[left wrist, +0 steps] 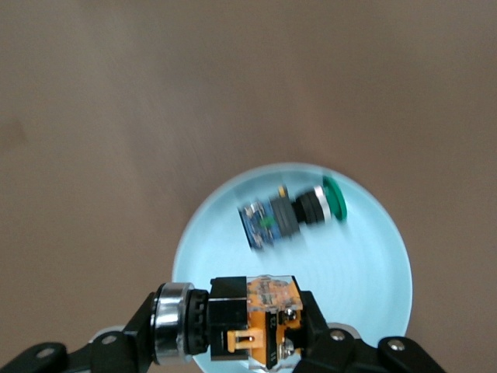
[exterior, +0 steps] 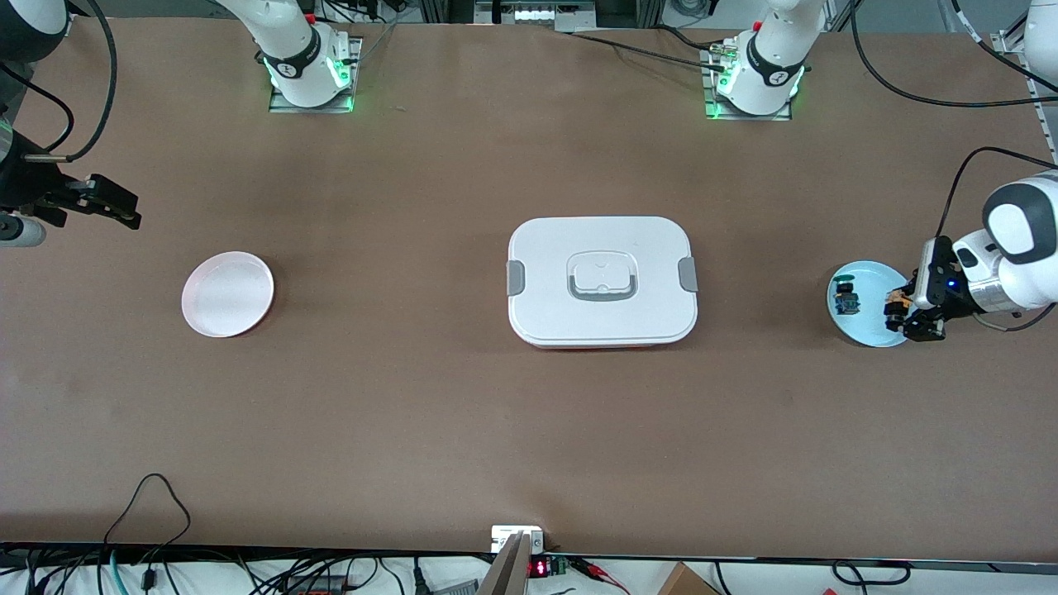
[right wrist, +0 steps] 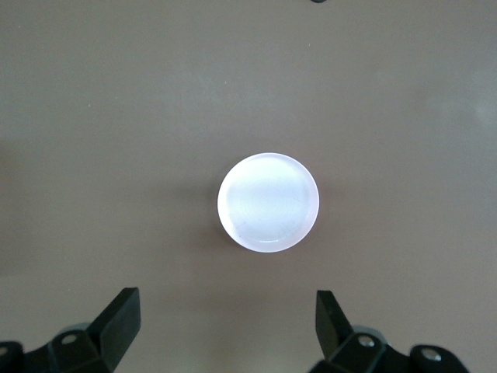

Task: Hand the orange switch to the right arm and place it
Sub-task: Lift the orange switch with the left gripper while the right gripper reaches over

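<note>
My left gripper (exterior: 903, 317) is shut on the orange switch (exterior: 896, 299), a black barrel with an orange body, and holds it over the edge of the light blue plate (exterior: 868, 277). In the left wrist view the switch (left wrist: 248, 322) lies crosswise in the left gripper (left wrist: 233, 330), above the plate (left wrist: 365, 272). The green-capped button part with a blue board (left wrist: 291, 214) lies on that plate; it also shows in the front view (exterior: 845, 299). My right gripper (exterior: 116, 207) is open and empty, up over the right arm's end of the table. The right wrist view shows the right gripper (right wrist: 229, 311).
A round white plate (exterior: 227, 293) lies on the table toward the right arm's end; it shows in the right wrist view (right wrist: 268, 202). A white lidded box with grey clips (exterior: 602, 281) stands in the middle of the table. Cables run along the table's near edge.
</note>
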Controlling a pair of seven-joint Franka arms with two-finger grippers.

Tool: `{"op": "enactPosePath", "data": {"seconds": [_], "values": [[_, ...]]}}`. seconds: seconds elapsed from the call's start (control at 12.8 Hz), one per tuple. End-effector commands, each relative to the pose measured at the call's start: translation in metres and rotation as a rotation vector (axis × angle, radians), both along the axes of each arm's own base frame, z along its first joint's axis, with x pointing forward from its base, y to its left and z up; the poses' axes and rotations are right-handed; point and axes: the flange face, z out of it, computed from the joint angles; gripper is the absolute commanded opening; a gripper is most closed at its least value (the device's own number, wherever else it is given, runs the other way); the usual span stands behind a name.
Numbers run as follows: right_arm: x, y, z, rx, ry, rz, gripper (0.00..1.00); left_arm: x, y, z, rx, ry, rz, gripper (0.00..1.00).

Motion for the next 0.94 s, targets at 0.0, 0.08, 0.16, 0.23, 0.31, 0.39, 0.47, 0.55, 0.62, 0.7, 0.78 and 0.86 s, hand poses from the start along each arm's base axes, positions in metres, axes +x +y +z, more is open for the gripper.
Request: {"op": "enactPosePath", "data": {"seconds": [0.0,0.08,0.16,0.23,0.31,0.39,0.47,0.55,0.62,0.7,0.78,0.86], "values": [[-0.001,0.003,0.004,0.013,0.014,0.010,1.00,0.014,-0.040,0.018,-0.177,0.078,0.049,0.00],[-0.001,0.002,0.002,0.013,0.018,0.003,1.00,0.015,-0.059,0.020,-0.249,0.121,0.069,0.00],[-0.002,0.003,0.001,0.014,0.027,0.000,1.00,0.012,-0.077,0.023,-0.340,0.191,0.119,0.00],[0.000,0.001,-0.004,0.014,0.036,0.000,1.00,0.012,-0.104,0.025,-0.404,0.247,0.133,0.00],[0.001,0.000,-0.008,0.015,0.042,-0.004,1.00,0.015,-0.126,0.028,-0.477,0.260,0.153,0.00],[0.001,-0.004,-0.009,0.013,0.047,-0.009,1.00,0.019,-0.150,0.032,-0.564,0.273,0.166,0.00],[0.002,-0.006,-0.013,0.013,0.056,-0.015,1.00,0.020,-0.172,0.033,-0.643,0.305,0.181,0.00],[0.003,-0.009,-0.017,0.012,0.065,-0.023,1.00,0.020,-0.194,0.030,-0.729,0.357,0.204,0.00],[0.004,-0.011,-0.019,0.012,0.067,-0.022,1.00,0.020,-0.222,0.028,-0.818,0.425,0.218,0.00],[0.005,-0.012,-0.021,0.014,0.071,-0.025,1.00,0.019,-0.244,0.028,-0.893,0.477,0.232,0.00],[0.005,-0.012,-0.021,0.012,0.070,-0.023,1.00,0.020,-0.270,0.032,-0.964,0.515,0.241,0.00],[0.005,-0.009,-0.022,0.014,0.074,-0.018,1.00,0.021,-0.300,0.038,-1.020,0.530,0.236,0.00]]}}
